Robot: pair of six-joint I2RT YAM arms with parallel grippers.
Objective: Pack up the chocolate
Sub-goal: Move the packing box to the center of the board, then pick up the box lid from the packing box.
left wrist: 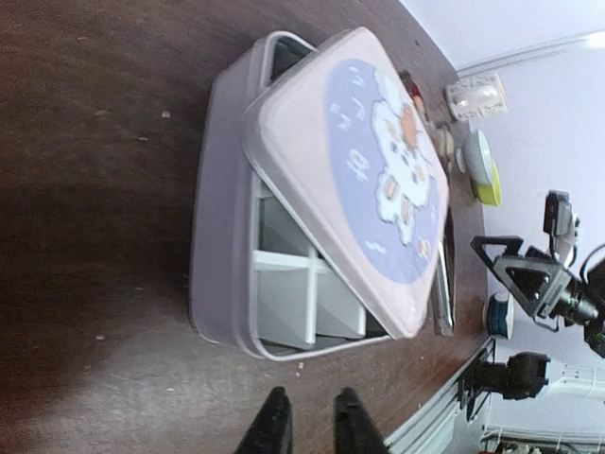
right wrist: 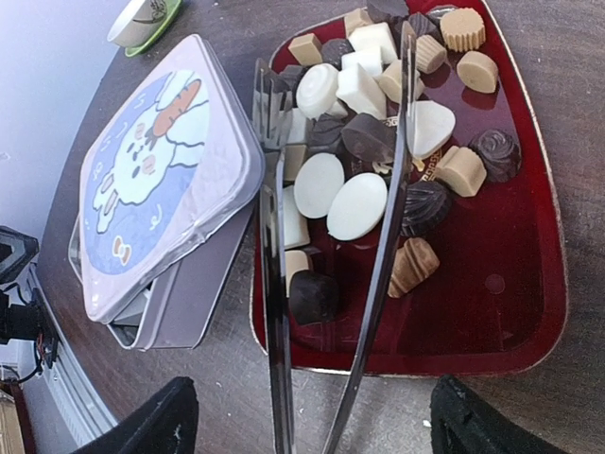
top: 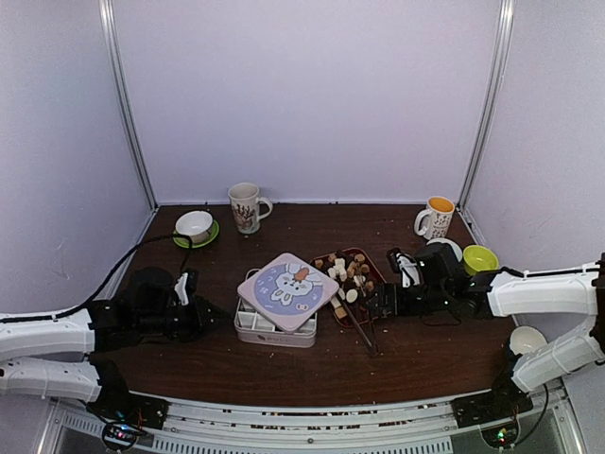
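The chocolate (right wrist: 357, 203), several dark, tan and cream-white pieces, lies on the dark-red tray (right wrist: 510, 274) right of centre; both show in the top view too, the chocolate (top: 348, 272) on the tray (top: 371, 257). Metal tongs (right wrist: 276, 284) lie across the tray, handles toward my right gripper (right wrist: 317, 421). That gripper is wide open, with the handles between its fingers, ungripped. The pink tin (left wrist: 213, 236) has white dividers (left wrist: 307, 284), and its rabbit lid (left wrist: 369, 170) rests askew on top. My left gripper (left wrist: 310, 426) is empty, jaws narrowly apart, just left of the tin.
At the back stand a patterned mug (top: 247, 207), a white bowl on a green saucer (top: 195, 227) and a yellow-lined mug (top: 437, 218). A green bowl (top: 479, 258) and a white cup (top: 527, 339) sit at the right.
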